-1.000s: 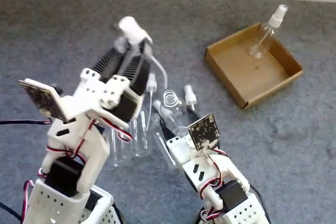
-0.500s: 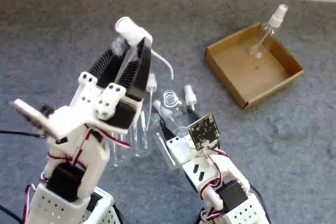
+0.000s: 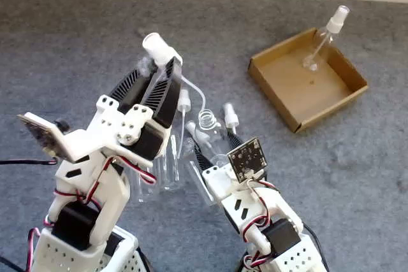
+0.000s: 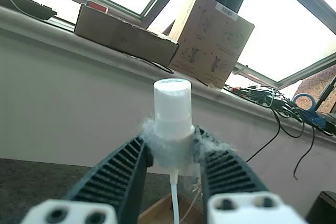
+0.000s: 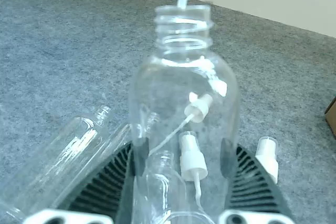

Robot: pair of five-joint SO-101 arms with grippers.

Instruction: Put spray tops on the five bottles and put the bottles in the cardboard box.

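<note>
a grey felt-like table [image 3: 76, 36] was spread under everything. the cardboard box [image 3: 290, 90] was set open at the far right, well apart from both arms. one capped bottle [image 3: 317, 49] was leant inside it against the far wall, w/ its top poking out over the rim

the left gripper [image 4: 172, 148] was raised above the table at the front left & clenched on a white spray top [image 4: 172, 108]. the top was pinched upright btwn fluff-padded fingers [image 4: 118, 177], w/ its cap above them. its thin dip tube [image 4: 174, 203] was hung below and, in the high view, curved across toward the right arm

the right gripper [image 5: 181, 156] was kept low at front centre, closed round the body of a clear open bottle [image 5: 184, 77]. this bottle was held w/ its neck pointed up & away from the arm's base. the tube's end was seen right at the bottle's open mouth; whether it was inside couldn't be told

more clear bottles [image 3: 162, 164] were laid side by side on the table btwn the two arms, just beside the held one; an exact count couldn't be made

loose spray tops [image 3: 184, 100] were left on the table just beyond the held bottle, to either side of its neck
</note>
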